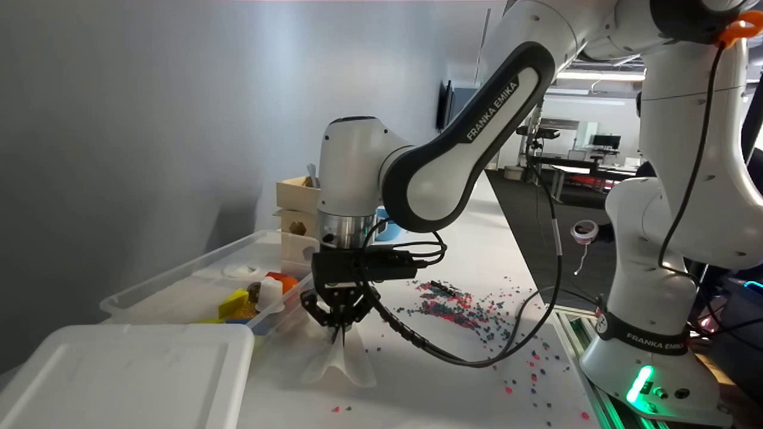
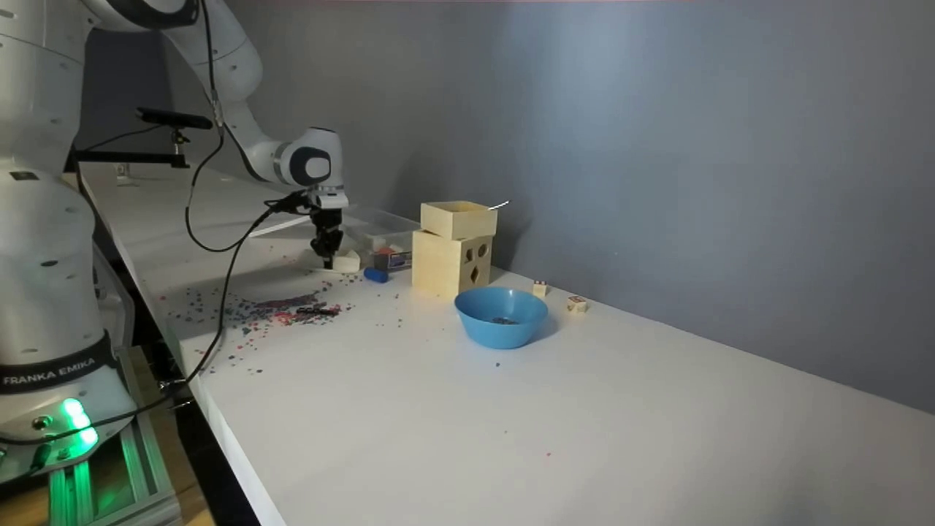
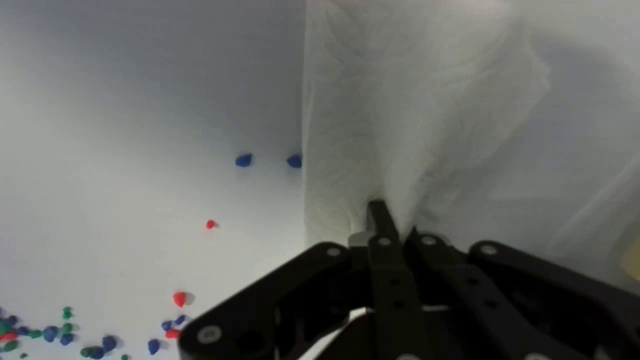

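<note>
My gripper points straight down at the white table, shut on a thin white sheet of paper that looks like tissue or paper towel. In the wrist view the sheet gathers into a fold between the fingertips of the gripper and spreads out beyond them over the tabletop. In an exterior view the gripper is low, with the pale sheet beside it. Several small blue and red bits, two blue bits among them, lie just left of the sheet's edge.
A scatter of red, blue and green bits covers part of the table, with a dark object on it. Nearby are a clear bin, a white lid, wooden boxes, a blue bowl and a blue block.
</note>
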You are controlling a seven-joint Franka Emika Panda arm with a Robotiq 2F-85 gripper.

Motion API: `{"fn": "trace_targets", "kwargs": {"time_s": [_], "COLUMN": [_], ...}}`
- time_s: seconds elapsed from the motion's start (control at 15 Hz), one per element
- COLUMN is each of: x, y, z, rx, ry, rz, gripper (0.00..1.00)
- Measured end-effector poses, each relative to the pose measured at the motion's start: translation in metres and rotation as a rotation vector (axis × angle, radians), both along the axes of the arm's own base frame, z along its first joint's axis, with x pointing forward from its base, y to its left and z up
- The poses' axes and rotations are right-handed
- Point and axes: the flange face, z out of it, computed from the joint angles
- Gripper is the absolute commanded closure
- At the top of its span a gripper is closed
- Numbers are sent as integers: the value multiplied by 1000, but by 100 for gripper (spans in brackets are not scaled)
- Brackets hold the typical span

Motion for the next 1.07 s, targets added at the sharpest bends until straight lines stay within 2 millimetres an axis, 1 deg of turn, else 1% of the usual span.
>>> {"fn": "trace_targets", "kwargs": {"time_s": [0.2,0.4,0.73,1.07], "x": [-11,-29,-53,-83], "y": [-11,-25,-56,-79], "z": [-1,-1,-2,-4], "rx": [20,15,-2,12], "ry": [41,60,82,115], "rz": [-77,-158,-297,-389], "gripper": [100,100,100,100]}}
